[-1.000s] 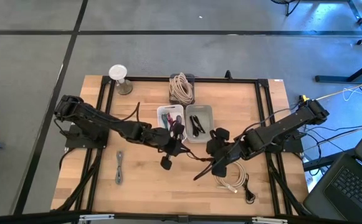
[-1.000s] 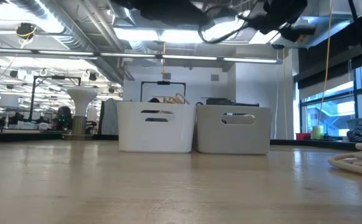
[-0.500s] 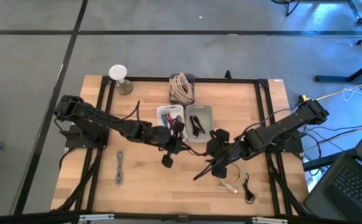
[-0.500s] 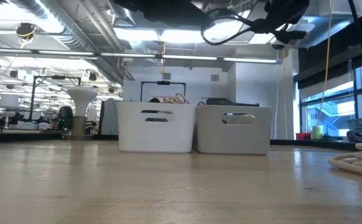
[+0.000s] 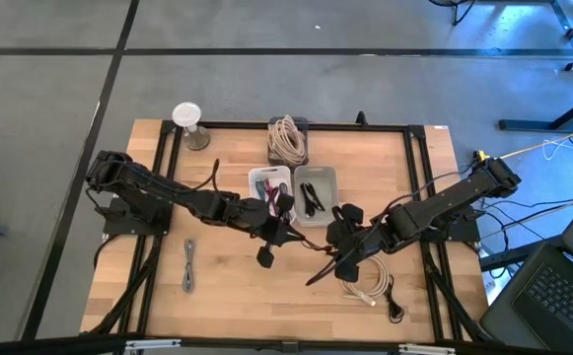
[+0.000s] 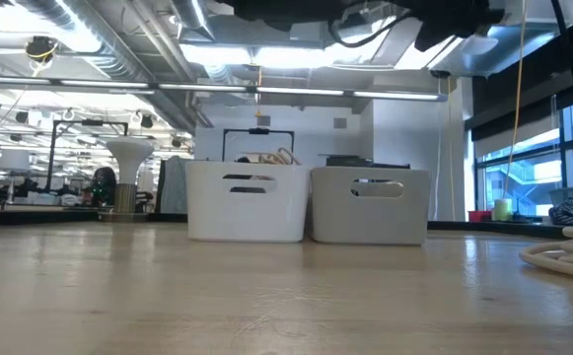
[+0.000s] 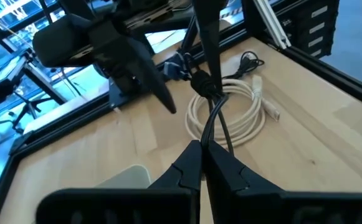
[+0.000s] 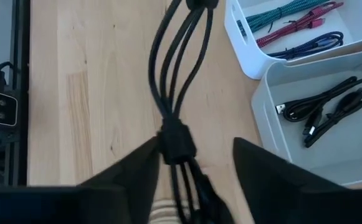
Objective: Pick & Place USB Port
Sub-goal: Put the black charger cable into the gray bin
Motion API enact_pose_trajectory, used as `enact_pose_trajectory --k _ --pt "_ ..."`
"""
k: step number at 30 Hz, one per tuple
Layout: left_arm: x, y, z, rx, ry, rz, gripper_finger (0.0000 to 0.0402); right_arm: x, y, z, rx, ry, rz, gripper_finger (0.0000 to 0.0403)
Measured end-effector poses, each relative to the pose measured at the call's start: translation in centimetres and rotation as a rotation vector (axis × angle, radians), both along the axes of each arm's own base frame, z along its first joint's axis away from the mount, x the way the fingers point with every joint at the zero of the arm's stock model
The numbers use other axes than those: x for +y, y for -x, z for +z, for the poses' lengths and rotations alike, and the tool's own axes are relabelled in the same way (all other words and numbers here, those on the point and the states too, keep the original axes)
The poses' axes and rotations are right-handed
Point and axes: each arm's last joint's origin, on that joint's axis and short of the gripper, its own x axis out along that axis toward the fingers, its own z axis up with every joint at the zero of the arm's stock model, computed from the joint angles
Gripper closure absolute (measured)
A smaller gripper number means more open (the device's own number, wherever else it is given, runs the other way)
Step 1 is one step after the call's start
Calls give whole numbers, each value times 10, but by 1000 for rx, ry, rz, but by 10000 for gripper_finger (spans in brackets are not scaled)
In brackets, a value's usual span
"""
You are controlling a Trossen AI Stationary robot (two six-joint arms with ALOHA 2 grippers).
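Observation:
A black cable bundle (image 5: pixel 311 258), bound by a tie (image 8: pixel 176 140), hangs in the air between my two grippers, above the table's middle. My left gripper (image 7: pixel 202 160) is shut on one end of it, just in front of the white bins. My right gripper (image 8: pixel 196 149) stands open around the bundle at the tie. The tie lies close to one finger (image 8: pixel 144 163), and I cannot tell whether they touch. The bundle's other end (image 5: pixel 312 279) trails toward the near edge. My left gripper pinches the bundle's looped end (image 7: pixel 213 127) between its two shut fingers. The fingers come from the table's left, slanting a little downward, and lie along the cable. The bundle runs on from them toward my right gripper, clear of the table.
Two white bins stand behind the grippers, the left bin (image 5: pixel 266 177) with coloured cables and the right bin (image 5: pixel 318 176) with black ones. A white cable coil (image 5: pixel 370 279) lies near right and another coil (image 5: pixel 286 138) lies far. A grey cable (image 5: pixel 188 266) lies at the near left.
In the low view the black cable's hanging loop sits higher than a second ago. My left gripper has risen slightly; my right arm has stayed in place.

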Motion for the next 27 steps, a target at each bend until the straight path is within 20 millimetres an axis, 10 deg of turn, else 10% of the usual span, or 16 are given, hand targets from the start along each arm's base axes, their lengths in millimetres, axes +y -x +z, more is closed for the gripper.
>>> enact_pose_trajectory --k 7,16,27 --pt "0 0 0 1 -1 3 398 0 1 -1 23 9 39 377" --pt "-1 0 0 2 11 4 381 -1 1 -1 12 54 33 381" --pt "-17 6 -4 42 66 92 255 -34 0 -3 12 180 -295 381"
